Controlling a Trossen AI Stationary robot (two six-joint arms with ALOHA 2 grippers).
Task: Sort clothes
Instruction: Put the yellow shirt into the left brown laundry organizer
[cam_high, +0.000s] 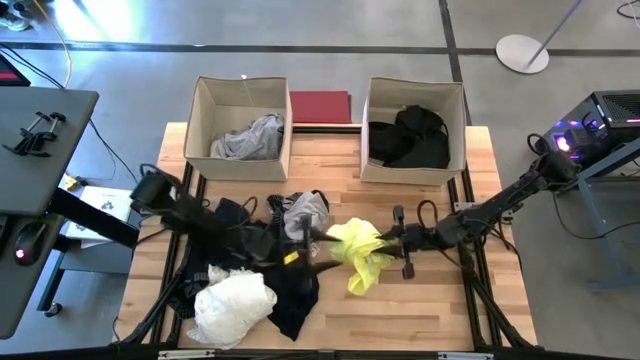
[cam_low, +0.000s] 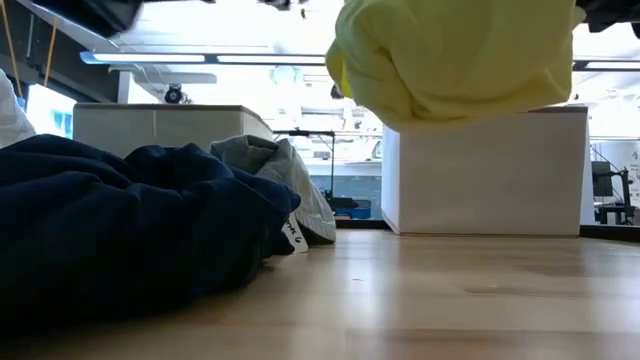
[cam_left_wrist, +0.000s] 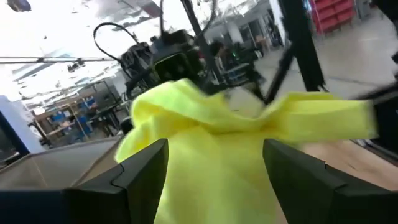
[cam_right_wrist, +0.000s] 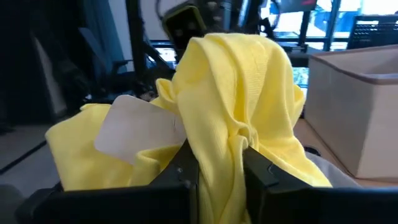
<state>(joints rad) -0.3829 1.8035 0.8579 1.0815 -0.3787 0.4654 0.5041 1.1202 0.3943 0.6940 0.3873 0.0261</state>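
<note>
Two boxes (cam_high: 203, 110), clothes (cam_high: 249, 137) inside

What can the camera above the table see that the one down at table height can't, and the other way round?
Only the high view shows both arms, the right gripper shut on the neon yellow garment, the left gripper open beside it, and the box contents: grey clothes and black clothes. Only the low view shows the garment hanging clear of the tabletop. Both show the yellow garment, the dark navy pile and both boxes.
</note>
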